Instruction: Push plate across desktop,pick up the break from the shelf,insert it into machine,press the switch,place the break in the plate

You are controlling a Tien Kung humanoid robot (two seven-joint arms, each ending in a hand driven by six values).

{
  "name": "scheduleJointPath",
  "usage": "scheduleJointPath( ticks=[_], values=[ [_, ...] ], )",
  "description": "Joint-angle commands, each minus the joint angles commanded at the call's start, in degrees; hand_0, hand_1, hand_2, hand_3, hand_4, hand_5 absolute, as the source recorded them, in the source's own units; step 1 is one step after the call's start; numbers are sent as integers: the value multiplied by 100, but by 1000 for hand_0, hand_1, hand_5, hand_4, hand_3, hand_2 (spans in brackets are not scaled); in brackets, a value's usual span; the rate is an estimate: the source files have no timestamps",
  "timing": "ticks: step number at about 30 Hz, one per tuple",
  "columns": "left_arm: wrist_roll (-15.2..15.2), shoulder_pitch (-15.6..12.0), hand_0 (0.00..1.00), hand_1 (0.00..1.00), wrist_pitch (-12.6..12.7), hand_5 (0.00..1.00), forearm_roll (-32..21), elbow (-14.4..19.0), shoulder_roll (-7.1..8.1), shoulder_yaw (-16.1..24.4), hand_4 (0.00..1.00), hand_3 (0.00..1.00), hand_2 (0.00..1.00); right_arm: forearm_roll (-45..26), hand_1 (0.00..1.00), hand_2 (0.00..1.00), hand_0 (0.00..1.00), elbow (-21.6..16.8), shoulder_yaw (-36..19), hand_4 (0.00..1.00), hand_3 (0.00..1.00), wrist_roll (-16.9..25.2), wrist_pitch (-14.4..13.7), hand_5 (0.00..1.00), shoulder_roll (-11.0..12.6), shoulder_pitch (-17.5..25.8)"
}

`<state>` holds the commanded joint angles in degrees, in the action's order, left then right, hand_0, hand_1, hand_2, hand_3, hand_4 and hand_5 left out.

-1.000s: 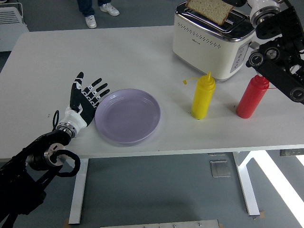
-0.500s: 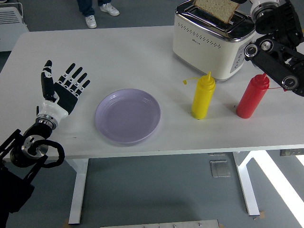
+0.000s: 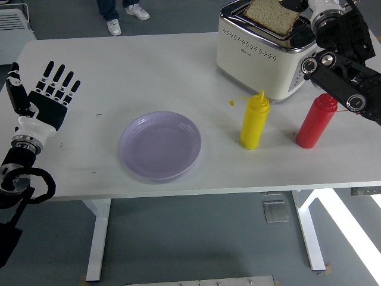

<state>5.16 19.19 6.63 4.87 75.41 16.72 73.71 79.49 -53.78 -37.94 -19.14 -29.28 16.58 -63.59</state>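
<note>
A lilac plate (image 3: pixel 159 145) lies near the table's front, left of centre. My left hand (image 3: pixel 41 98) is raised at the far left edge, well clear of the plate, with its fingers spread and holding nothing. A slice of bread (image 3: pixel 271 15) is held tilted just above the top slots of the cream toaster (image 3: pixel 256 59) at the back right. My right hand (image 3: pixel 302 5) is at the bread's right edge, mostly cut off by the picture's top, and holds the slice. The right forearm hangs over the toaster's right end.
A yellow squeeze bottle (image 3: pixel 254 122) and a red squeeze bottle (image 3: pixel 315 122) stand in front of the toaster. A person's shoes (image 3: pixel 125 15) show beyond the far edge. A white rack (image 3: pixel 15 24) stands off the back left corner.
My left hand has drawn back from the plate's left rim to the table's left edge. The bread has moved right and down over the toaster's slots with the right hand.
</note>
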Motion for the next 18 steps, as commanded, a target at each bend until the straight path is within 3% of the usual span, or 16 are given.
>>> scheduleJointPath(
  ticks=[18],
  values=[
    [59, -154, 844, 774, 38, 997, 62, 237, 51, 227, 787, 793, 745, -33, 534, 505, 539, 977, 521, 97, 496, 269, -199, 2, -358, -295]
  ],
)
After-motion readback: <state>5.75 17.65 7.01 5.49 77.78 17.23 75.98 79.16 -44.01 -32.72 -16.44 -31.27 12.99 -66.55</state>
